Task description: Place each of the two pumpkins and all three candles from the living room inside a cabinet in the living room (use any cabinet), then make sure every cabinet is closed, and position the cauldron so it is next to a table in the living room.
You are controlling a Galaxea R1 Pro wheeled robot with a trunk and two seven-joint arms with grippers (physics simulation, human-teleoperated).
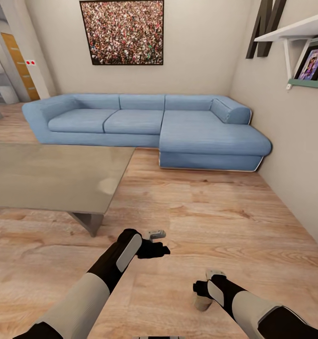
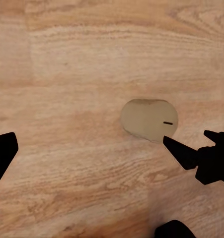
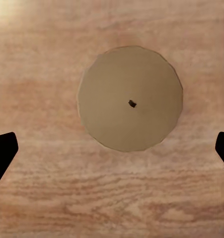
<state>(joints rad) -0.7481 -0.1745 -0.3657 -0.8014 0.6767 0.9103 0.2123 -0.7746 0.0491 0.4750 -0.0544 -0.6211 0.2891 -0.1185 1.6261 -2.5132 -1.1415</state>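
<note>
Right wrist view: stubby cream-beige candle [image 3: 130, 98], small dark wick.

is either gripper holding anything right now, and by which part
Nothing is held. The right gripper hangs open above the candle on the floor; the left gripper is open too.
</note>
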